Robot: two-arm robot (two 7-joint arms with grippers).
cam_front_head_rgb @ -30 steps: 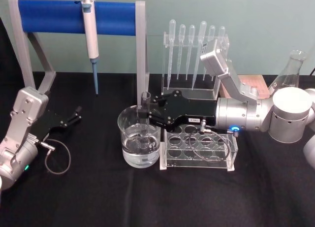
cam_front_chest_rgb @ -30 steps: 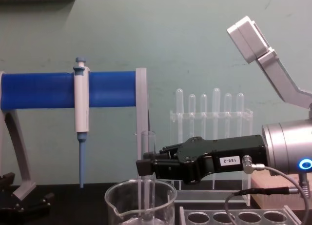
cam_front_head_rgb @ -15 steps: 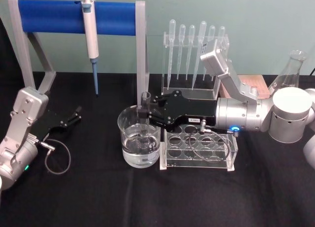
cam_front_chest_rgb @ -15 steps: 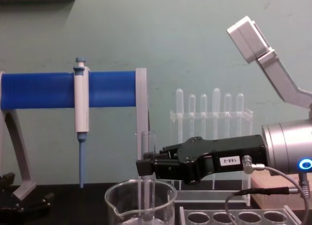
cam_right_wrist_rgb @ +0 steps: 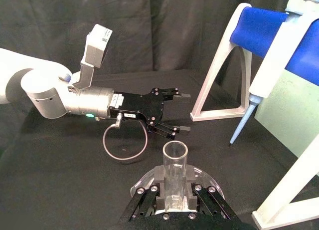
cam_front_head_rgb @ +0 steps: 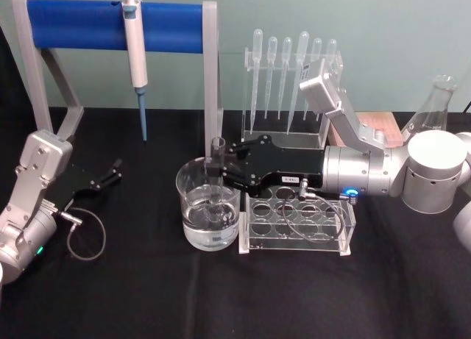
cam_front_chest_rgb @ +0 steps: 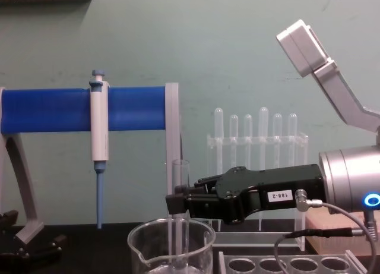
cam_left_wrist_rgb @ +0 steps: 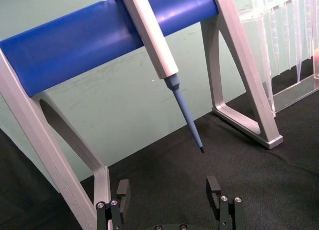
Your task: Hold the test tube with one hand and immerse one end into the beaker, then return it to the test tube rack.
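One test tube [cam_front_chest_rgb: 180, 179] stands upright in the beaker [cam_front_head_rgb: 208, 223], clamped by the right pincer [cam_front_head_rgb: 215, 165] (left pincer [cam_front_head_rgb: 113, 170], fingers apart, sits idle over the worktop [cam_front_head_rgb: 147, 295]).

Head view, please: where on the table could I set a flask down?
The front strip of the table, before the beaker and test tube rack, is bare; so is the patch between the left gripper and the beaker. Crowded around the right gripper's test tube.

Just behind the hand [cam_front_head_rgb: 215, 165], pipettes [cam_front_head_rgb: 302, 52] upright in a clear stand [cam_front_head_rgb: 283, 140]; left and farther back, pipettor [cam_front_head_rgb: 135, 52] (tip down) on a blue bar [cam_front_head_rgb: 73, 23]; flask [cam_front_head_rgb: 436, 104] off right.
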